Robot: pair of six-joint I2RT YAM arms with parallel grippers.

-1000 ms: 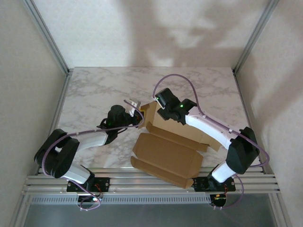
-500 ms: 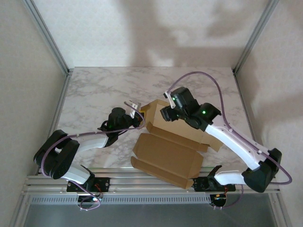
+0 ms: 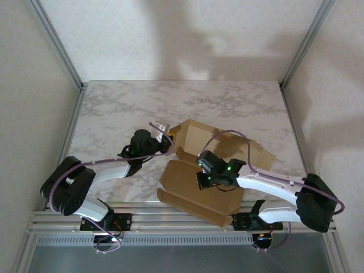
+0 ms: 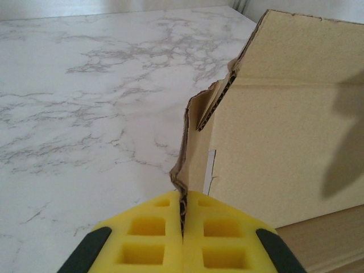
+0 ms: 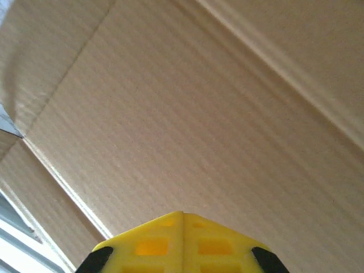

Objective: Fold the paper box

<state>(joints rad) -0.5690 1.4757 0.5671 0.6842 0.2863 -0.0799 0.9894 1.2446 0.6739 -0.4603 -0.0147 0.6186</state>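
The paper box (image 3: 196, 190) is a brown die-cut cardboard piece in the middle of the table. Its far wall and side flaps stand up, and a wide panel lies flat toward the near edge. My left gripper (image 3: 169, 140) is shut on the upright left side flap. In the left wrist view the yellow pads (image 4: 227, 227) pinch that flap's ragged edge (image 4: 190, 142), with my left gripper (image 4: 183, 213) low in the frame. My right gripper (image 3: 202, 180) hovers over the flat near panel. In the right wrist view the right gripper (image 5: 183, 216) is shut on nothing, close to the corrugated board (image 5: 199, 114).
The marble table (image 3: 114, 108) has bare surface to the left and behind the box. An aluminium rail (image 3: 170, 213) runs along the near edge, close under the flat panel. Slanted frame posts (image 3: 60, 48) stand at the back corners.
The right arm swung from the box's raised far wall toward me to the flat near panel, and its jaws went from open to shut. The left gripper kept its hold.
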